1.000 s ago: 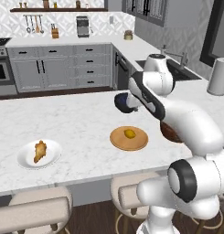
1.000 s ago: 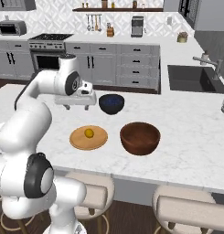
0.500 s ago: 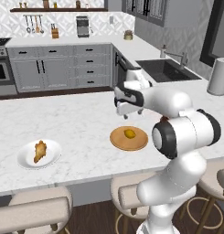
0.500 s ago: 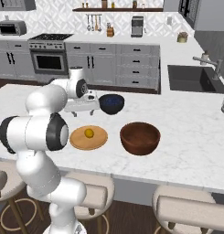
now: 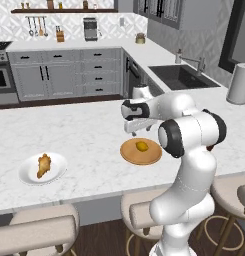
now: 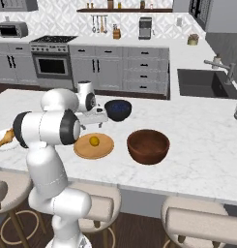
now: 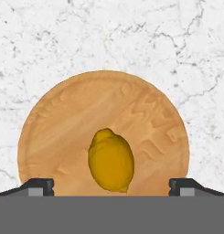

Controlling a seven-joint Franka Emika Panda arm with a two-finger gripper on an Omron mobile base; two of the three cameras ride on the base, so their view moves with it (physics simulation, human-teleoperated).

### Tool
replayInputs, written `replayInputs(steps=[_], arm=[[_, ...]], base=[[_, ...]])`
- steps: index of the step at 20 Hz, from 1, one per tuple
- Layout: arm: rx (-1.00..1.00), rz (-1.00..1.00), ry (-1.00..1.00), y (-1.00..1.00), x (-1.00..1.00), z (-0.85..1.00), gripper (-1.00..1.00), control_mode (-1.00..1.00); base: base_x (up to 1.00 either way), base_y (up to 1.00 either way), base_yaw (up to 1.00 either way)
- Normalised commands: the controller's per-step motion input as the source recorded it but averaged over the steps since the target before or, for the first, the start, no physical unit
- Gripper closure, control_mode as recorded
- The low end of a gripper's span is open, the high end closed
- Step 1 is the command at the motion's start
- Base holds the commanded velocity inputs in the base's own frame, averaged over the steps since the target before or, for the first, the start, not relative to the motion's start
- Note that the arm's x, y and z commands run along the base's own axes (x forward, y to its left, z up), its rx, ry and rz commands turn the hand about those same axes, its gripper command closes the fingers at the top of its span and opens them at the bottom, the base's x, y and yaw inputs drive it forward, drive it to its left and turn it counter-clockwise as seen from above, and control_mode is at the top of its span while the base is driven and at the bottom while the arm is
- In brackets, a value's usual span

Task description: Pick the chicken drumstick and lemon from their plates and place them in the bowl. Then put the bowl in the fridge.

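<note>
Nothing is placed yet: the lemon (image 7: 111, 159) is seen resting on the wooden plate (image 7: 49, 132), the chicken drumstick (image 5: 43, 165) on the white plate (image 5: 28, 173) well left of it. The gripper (image 7: 111, 186) is held wide open above the lemon; the bowl (image 6: 148, 146) sits empty just right of the wooden plate.

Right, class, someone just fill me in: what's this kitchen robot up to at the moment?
The robot's end effector hangs open above the lemon, which lies on the tan wooden plate on the marble island. Nothing is held. The chicken drumstick sits on the white plate off to the left, and the reddish-brown wooden bowl stands empty beside the lemon's plate, with a dark blue bowl behind.
</note>
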Motion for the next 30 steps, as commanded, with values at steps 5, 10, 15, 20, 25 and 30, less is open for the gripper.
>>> replayInputs(steps=[5,10,15,20,25,30], arm=[[0.00,0.00,0.02,0.00,-0.01,-0.37,-1.00,-1.00],[0.00,0.00,0.10,0.00,-0.35,-0.27,-1.00,-1.00],[0.00,0.00,0.04,-0.04,-0.17,-0.23,-1.00,-1.00],[0.00,0.02,0.01,0.00,0.26,-0.09,-1.00,-1.00],[0.01,0.02,0.01,0.00,0.09,-0.15,-1.00,-1.00],[0.03,0.00,0.13,-0.01,0.00,-0.36,-1.00,-1.00]], base=[[0.00,0.00,0.00],[0.00,0.00,0.00],[0.00,0.00,0.00],[0.00,0.00,0.00],[0.00,0.00,0.00],[0.00,0.00,0.00]])
